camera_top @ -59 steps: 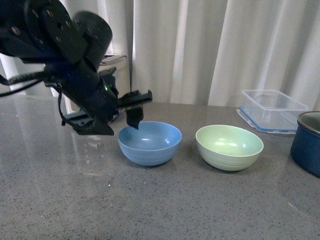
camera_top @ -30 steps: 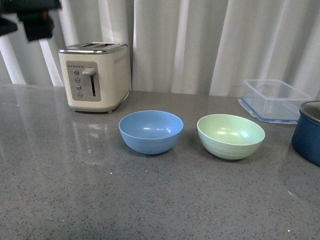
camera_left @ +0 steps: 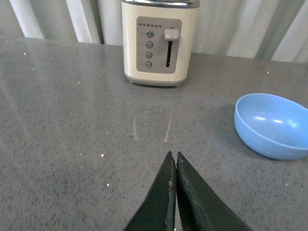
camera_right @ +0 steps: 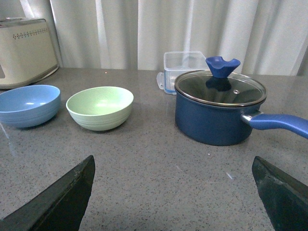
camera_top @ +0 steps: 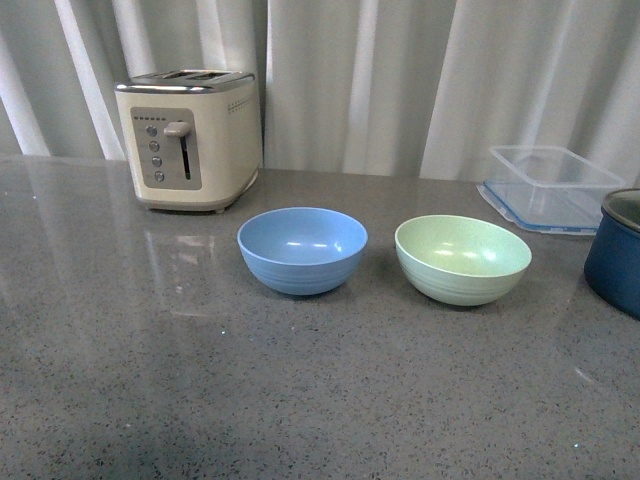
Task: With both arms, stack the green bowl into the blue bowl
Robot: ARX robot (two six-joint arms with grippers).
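Note:
The blue bowl point(camera_top: 302, 249) and the green bowl point(camera_top: 462, 258) stand upright side by side on the grey counter, a small gap between them, green to the right. Both are empty. Neither arm shows in the front view. In the left wrist view my left gripper point(camera_left: 173, 155) is shut and empty above bare counter, with the blue bowl point(camera_left: 272, 124) off to one side and apart from it. In the right wrist view my right gripper point(camera_right: 173, 163) is wide open and empty, well back from the green bowl point(camera_right: 100, 107) and the blue bowl point(camera_right: 29, 104).
A cream toaster point(camera_top: 190, 137) stands behind the blue bowl at the back left. A clear plastic container point(camera_top: 550, 186) sits at the back right. A navy pot with a glass lid point(camera_right: 219, 107) and a long blue handle stands right of the green bowl. White curtains hang behind.
The left arm, which hung over the blue bowl's left rim a second ago, has pulled up and out of the front view. The bowls have not moved.

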